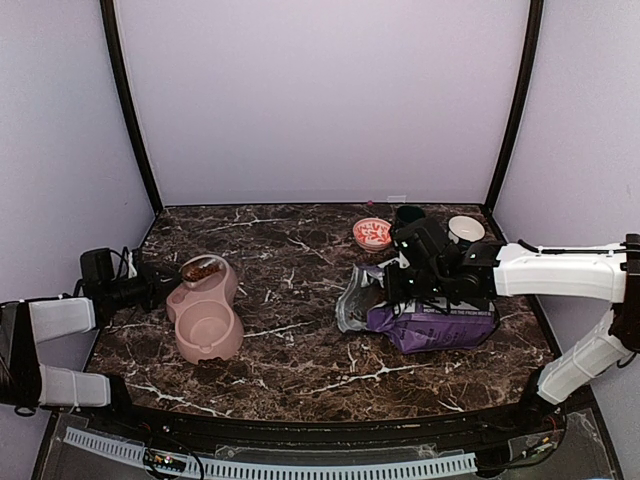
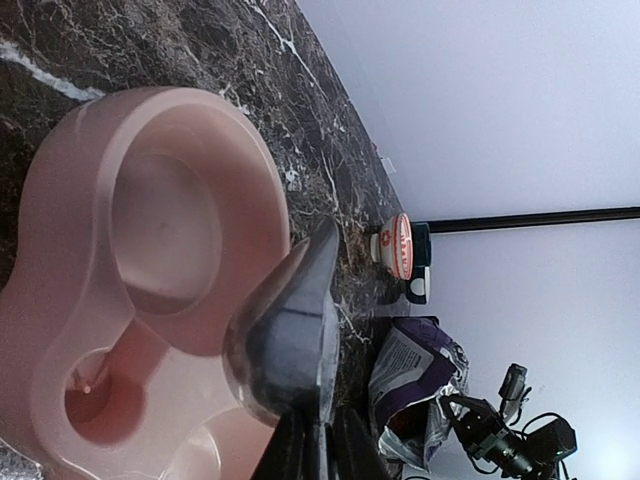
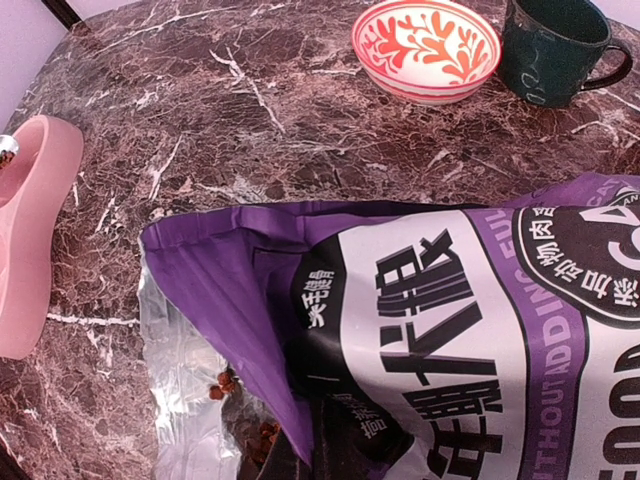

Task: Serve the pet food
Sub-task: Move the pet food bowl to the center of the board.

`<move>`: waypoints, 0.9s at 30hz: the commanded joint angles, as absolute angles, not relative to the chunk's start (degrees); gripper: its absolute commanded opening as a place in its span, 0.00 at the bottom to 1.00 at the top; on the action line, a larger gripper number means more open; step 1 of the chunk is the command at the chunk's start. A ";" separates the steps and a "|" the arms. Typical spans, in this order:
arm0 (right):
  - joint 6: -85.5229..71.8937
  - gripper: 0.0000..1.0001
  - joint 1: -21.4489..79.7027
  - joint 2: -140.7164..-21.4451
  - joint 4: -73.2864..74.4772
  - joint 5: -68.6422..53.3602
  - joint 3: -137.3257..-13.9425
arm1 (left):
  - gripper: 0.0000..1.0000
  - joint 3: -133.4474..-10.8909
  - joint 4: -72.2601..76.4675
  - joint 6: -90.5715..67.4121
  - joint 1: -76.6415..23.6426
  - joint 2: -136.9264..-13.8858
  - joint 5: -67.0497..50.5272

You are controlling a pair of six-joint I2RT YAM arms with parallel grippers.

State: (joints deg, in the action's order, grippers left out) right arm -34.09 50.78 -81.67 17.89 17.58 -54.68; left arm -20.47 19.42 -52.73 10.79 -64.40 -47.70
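Note:
The pink double bowl (image 1: 181, 300) stands at the left; in the left wrist view (image 2: 60, 200) both its compartments look almost bare. My left gripper (image 1: 150, 290) (image 2: 310, 452) is shut on a metal spoon (image 2: 285, 330). The spoon's head (image 1: 203, 270) hangs over the far compartment, and the top view shows reddish-brown pet food in it. The purple-and-white bag (image 1: 440, 325) (image 3: 450, 330) lies at the right with its foil mouth open to the left. A few pellets of pet food (image 3: 225, 382) show inside. My right gripper (image 1: 398, 285) (image 3: 300, 465) is at the mouth, shut on the bag's upper lip, its fingers mostly hidden.
A red-patterned bowl (image 1: 372, 233) (image 3: 425, 45), a dark green mug (image 1: 408, 215) (image 3: 550, 50) and a white cup (image 1: 465, 229) stand behind the bag near the back wall. Cables lie by the left arm at the table's left edge.

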 commanded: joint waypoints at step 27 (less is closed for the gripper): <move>-33.97 0.00 48.17 -79.30 18.31 22.73 -51.62 | 0.00 -22.94 15.49 -44.01 11.34 -71.46 -43.13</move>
State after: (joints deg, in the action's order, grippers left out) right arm -33.54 50.35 -80.99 16.01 17.58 -53.21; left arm -22.48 17.10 -44.60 11.09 -70.22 -43.75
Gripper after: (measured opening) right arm 0.005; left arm 0.127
